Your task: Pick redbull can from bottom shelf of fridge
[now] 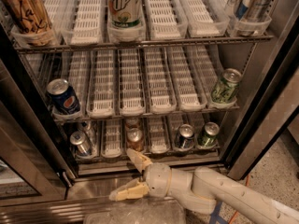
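The fridge (254,107) stands open in the camera view. On its bottom shelf (111,139) the slim silver-and-blue redbull can (80,143) stands upright in the far left lane, with another silver can (88,128) behind it. My gripper (127,175) is open and empty, low in front of the shelf's front edge. It is right of and below the redbull can and apart from it. Its upper finger (138,159) points up just below a copper-brown can (135,139).
A dark can (185,136) and a green can (209,133) stand at the bottom shelf's right. The middle rack holds a Pepsi can (62,96) and a green can (225,85). The top rack holds a 7UP can (124,4) and a brown can (26,9). The door frame (25,139) stands left.
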`<state>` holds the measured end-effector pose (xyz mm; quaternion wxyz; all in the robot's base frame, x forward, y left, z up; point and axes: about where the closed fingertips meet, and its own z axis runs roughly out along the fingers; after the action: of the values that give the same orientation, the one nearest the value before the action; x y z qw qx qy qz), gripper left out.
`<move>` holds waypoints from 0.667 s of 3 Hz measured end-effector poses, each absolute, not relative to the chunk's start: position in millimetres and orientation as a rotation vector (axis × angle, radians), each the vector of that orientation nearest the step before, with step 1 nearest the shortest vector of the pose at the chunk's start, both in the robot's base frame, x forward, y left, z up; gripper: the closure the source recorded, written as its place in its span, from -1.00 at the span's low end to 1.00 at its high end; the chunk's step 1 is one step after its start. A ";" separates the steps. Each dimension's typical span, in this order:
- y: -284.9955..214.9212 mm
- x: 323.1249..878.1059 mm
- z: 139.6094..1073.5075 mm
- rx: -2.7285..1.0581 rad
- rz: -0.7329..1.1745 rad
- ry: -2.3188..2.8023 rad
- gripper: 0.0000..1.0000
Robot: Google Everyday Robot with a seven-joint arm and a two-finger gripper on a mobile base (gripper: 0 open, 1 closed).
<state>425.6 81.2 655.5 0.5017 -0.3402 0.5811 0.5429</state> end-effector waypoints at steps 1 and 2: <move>98.2 451.2 627.6 -0.752 1.259 1.458 -1.00; 98.3 450.9 628.1 -0.753 1.260 1.457 -1.00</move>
<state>450.9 98.3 628.1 0.5115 -0.3130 0.6053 0.5234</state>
